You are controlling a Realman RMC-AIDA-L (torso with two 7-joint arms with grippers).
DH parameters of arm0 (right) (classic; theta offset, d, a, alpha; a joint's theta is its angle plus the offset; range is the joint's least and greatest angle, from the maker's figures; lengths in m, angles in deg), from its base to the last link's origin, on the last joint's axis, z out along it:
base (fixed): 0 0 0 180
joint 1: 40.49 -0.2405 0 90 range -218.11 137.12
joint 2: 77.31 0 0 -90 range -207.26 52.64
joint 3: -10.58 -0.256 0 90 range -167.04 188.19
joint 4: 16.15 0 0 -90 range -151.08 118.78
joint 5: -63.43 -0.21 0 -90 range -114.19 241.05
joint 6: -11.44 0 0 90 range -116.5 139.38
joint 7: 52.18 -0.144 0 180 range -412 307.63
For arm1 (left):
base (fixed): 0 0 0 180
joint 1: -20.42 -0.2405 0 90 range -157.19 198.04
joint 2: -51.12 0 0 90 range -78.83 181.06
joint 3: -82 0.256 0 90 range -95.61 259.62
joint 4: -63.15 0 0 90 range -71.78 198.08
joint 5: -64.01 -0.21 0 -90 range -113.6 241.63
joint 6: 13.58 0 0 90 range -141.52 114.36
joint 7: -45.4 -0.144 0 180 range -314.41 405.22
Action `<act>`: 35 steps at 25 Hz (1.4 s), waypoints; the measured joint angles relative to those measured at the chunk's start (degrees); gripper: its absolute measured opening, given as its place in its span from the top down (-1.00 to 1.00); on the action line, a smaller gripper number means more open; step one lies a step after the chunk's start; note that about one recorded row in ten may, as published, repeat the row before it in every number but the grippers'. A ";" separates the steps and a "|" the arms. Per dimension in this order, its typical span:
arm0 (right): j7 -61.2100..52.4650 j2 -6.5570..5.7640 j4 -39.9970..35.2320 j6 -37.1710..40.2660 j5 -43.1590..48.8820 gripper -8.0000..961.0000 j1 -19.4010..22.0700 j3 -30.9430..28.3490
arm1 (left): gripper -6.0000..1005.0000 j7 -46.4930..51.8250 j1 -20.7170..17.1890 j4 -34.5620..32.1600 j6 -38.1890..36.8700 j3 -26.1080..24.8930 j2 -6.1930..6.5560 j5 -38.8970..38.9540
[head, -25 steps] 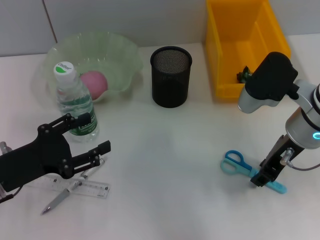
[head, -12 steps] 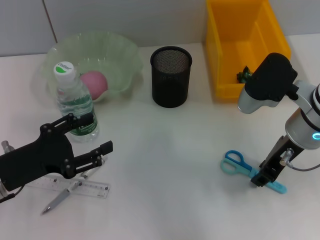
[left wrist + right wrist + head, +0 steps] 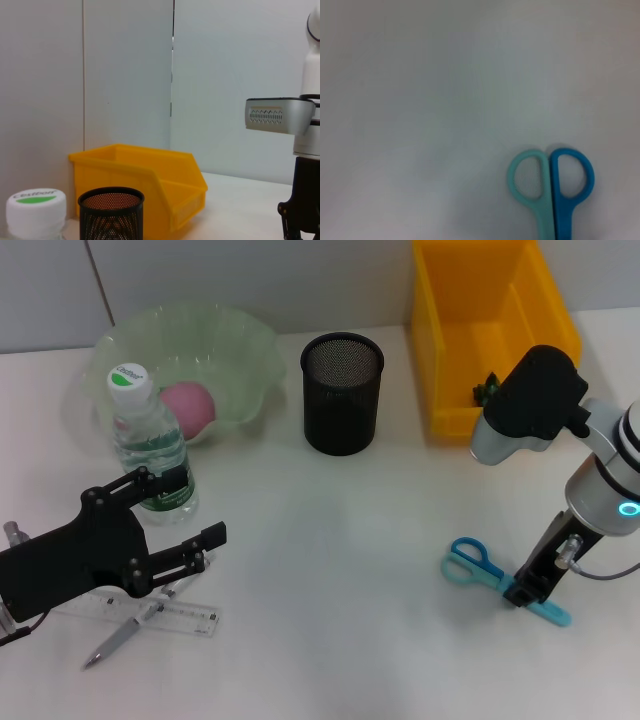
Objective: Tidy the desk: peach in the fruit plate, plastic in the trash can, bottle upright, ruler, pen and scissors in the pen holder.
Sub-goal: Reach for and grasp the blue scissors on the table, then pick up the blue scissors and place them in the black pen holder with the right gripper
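The scissors [image 3: 470, 566] lie flat on the desk [image 3: 340, 570] at the right, and their two blue loop handles [image 3: 550, 186] show at the bottom right of the right wrist view. My right gripper [image 3: 525, 591] is down over their covered blade. My left gripper [image 3: 200, 505] hovers open at the left, just above the clear ruler [image 3: 178, 619] and the pen [image 3: 122, 636] lying across it. The bottle [image 3: 150, 445] stands upright behind it. The peach [image 3: 188, 405] rests in the fruit plate [image 3: 235, 335]. A dark bit of plastic [image 3: 487, 390] lies in the trash can [image 3: 450, 340]. The pen holder [image 3: 342, 392] stands mid-back.
A grey wall runs behind the desk. In the left wrist view the trash can [image 3: 145, 175], the pen holder [image 3: 111, 212] and the bottle cap [image 3: 36, 209] stand ahead, with the right arm [image 3: 305, 195] farther off.
My right arm's upper body has shifted slightly to the left over the scissors. The left gripper has barely sunk. The scissors, pen and ruler lie where they were.
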 joint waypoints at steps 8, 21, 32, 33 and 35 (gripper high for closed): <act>0.02 0.03 -1.50 0.40 -0.27 0.55 0.19 -0.40 | -0.60 -0.03 0.00 0.00 0.01 0.00 0.00 0.00; 1.76 0.01 -13.81 0.38 -6.16 0.54 3.54 -8.75 | -0.60 -0.40 -0.01 0.00 0.01 0.00 0.00 -0.01; 18.68 0.02 -16.53 -15.09 -28.20 0.54 4.69 -15.61 | -0.60 -0.52 0.59 0.00 -0.09 0.00 0.08 0.00; 20.73 0.02 -15.16 -17.08 -29.69 0.54 4.31 -15.46 | -0.60 -0.52 0.59 0.00 -0.09 0.00 0.08 0.00; 25.22 0.09 -10.52 -21.91 -33.39 0.54 2.75 -15.34 | -0.60 -0.61 0.61 0.00 -0.15 0.00 0.05 0.00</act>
